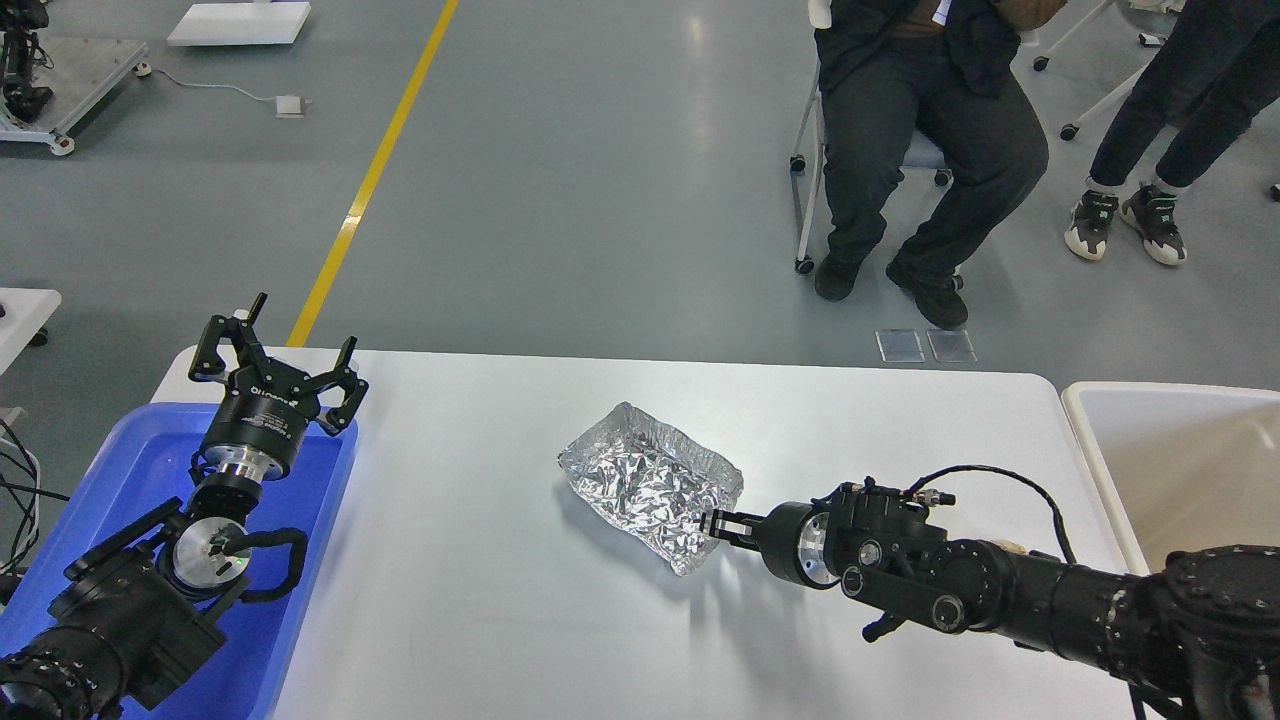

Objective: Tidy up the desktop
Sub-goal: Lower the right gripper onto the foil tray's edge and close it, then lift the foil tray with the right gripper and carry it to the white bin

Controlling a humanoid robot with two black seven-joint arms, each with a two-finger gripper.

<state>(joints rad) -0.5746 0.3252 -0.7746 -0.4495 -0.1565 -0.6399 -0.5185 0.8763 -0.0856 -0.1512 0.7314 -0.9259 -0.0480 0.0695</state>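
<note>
White bench, grey floor behind. Crumpled foil tray mid-bench. Right pincer pinching tray's near rim, likely to bin it. Left pincer spread wide, empty, parked over blue tray.

two black jointed arms with silver wrist rings, white lettering on the left wrist, looping black cables.
</note>
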